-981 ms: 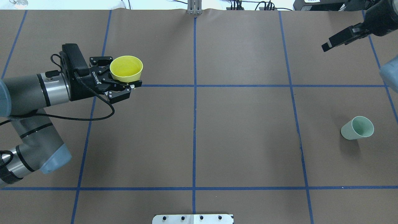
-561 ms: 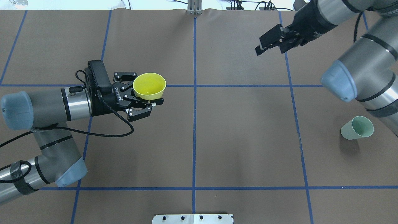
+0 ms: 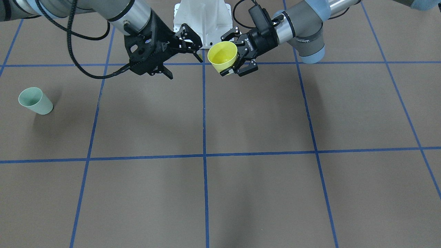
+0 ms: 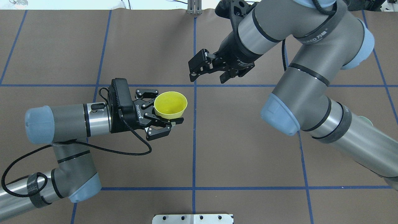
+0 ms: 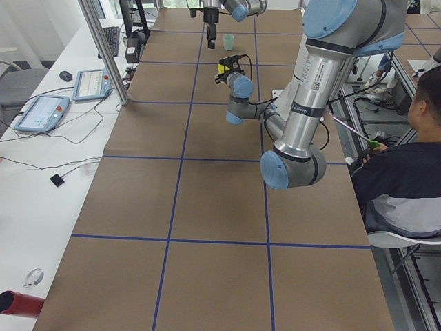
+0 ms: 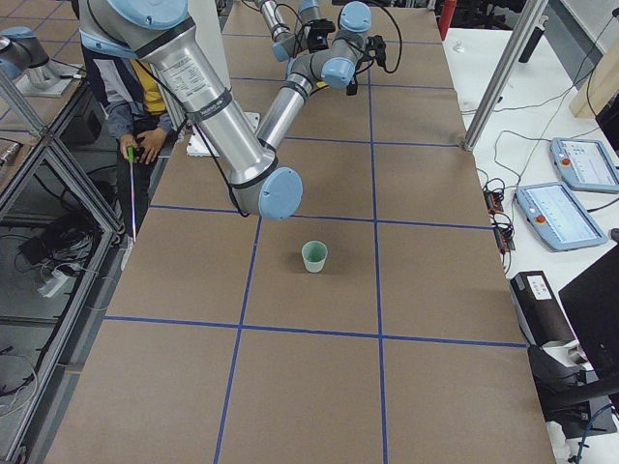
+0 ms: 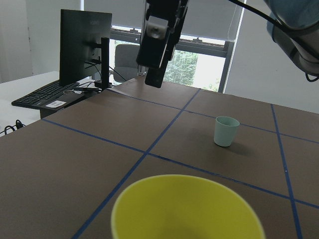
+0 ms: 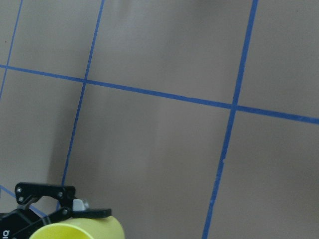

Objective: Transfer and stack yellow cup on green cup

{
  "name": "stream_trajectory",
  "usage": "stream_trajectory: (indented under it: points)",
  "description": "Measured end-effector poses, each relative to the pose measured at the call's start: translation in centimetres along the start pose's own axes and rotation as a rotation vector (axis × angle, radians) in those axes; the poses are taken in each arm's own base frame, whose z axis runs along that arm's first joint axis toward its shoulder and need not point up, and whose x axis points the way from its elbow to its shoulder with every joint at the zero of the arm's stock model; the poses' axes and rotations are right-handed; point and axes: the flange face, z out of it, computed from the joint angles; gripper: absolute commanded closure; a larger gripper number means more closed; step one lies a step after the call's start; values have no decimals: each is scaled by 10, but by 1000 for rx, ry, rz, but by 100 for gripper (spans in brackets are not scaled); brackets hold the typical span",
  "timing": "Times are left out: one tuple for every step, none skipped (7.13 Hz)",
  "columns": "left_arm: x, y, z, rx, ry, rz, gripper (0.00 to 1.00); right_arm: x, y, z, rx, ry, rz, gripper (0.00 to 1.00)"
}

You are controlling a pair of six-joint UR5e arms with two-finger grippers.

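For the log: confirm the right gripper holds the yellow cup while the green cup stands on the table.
Wrong arm. The overhead exterior view shows the left gripper holding the yellow cup; the right gripper is open, empty. The green cup does stand on the table.

Brown surface [image 4: 242, 149] ruled into a grid by blue tape lines [image 4: 194, 140]. White metal plate [image 4: 192, 218] with a row of dark screws at the middle of one long edge; seated person [image 5: 400, 179] in a dark jacket just off that edge. Along the opposite long edge, a white bench [image 5: 27, 179] with two screen pendants [image 5: 41, 112], a mouse [image 5: 65, 76], a monitor [image 7: 84, 42] and a keyboard [image 7: 45, 98].
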Motion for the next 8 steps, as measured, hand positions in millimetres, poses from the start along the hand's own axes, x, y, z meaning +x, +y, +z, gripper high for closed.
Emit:
stream_trajectory:
  points:
    - [3, 2, 2, -2, 5, -2, 64, -17, 9, 12, -19, 15, 22, 0]
    - [6, 3, 3, -4, 10, -4, 63, -26, 17, 23, -28, 30, 38, 0]
    - [7, 4, 4, -6, 12, -5, 62, -31, 23, 33, -33, 47, 49, 0]
    - [7, 5, 4, -7, 12, -5, 61, -32, 27, 40, -35, 65, 58, 0]
    - [7, 5, 4, -7, 12, -5, 60, -33, 31, 45, -37, 82, 64, 0]
    - [7, 6, 3, -7, 13, -5, 59, -34, 34, 50, -40, 93, 64, 0]
    - [8, 6, 3, -7, 13, -6, 55, -36, 39, 57, -39, 102, 58, 3]
    - [8, 7, 3, -8, 14, -6, 53, -37, 44, 63, -31, 113, 51, 24]
